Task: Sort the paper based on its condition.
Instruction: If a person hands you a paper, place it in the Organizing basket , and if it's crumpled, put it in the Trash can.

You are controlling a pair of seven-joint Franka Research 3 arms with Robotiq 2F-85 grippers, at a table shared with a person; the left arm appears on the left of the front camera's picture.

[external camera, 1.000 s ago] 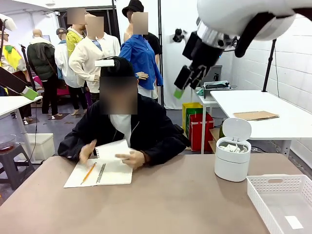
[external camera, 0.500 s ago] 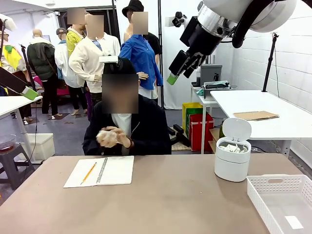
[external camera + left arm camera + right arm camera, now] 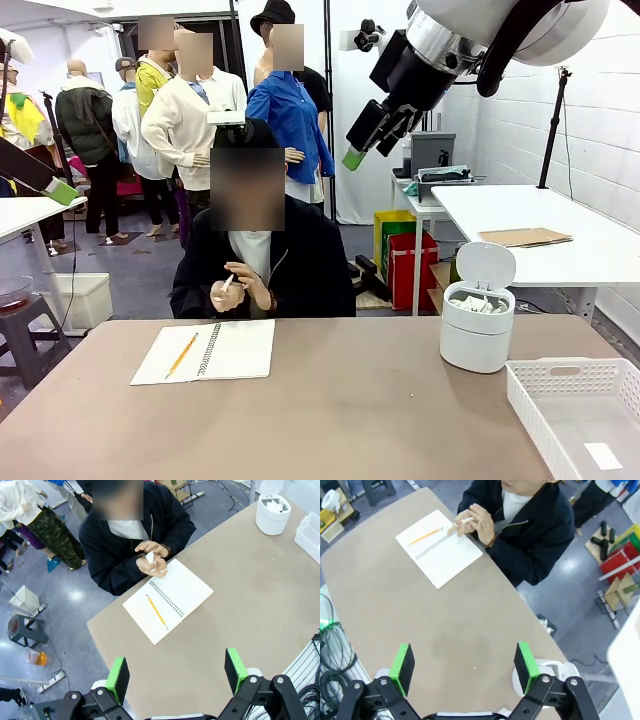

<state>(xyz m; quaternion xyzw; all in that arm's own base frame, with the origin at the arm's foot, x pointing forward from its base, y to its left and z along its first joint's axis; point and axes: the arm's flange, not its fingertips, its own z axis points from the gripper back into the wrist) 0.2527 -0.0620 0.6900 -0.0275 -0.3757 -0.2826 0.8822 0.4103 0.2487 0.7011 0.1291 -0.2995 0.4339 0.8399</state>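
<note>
So, paper (image 3: 228, 283) pinched in the person's fingers (image 3: 245, 282), up off the worktop (image 3: 350, 420) at the far edge, just behind the notebook (image 3: 235, 350), left of centre. Left hand (image 3: 175, 672) and right hand (image 3: 465, 662) both gaping wide, gripping nothing, hanging high above. Left probably nearer, tbh; right way over on the other side. Slip's long axis too small to call. No grabbing before a set-down, imo.

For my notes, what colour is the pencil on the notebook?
Yellow-orange; the pencil shows best in the left wrist view.
</note>
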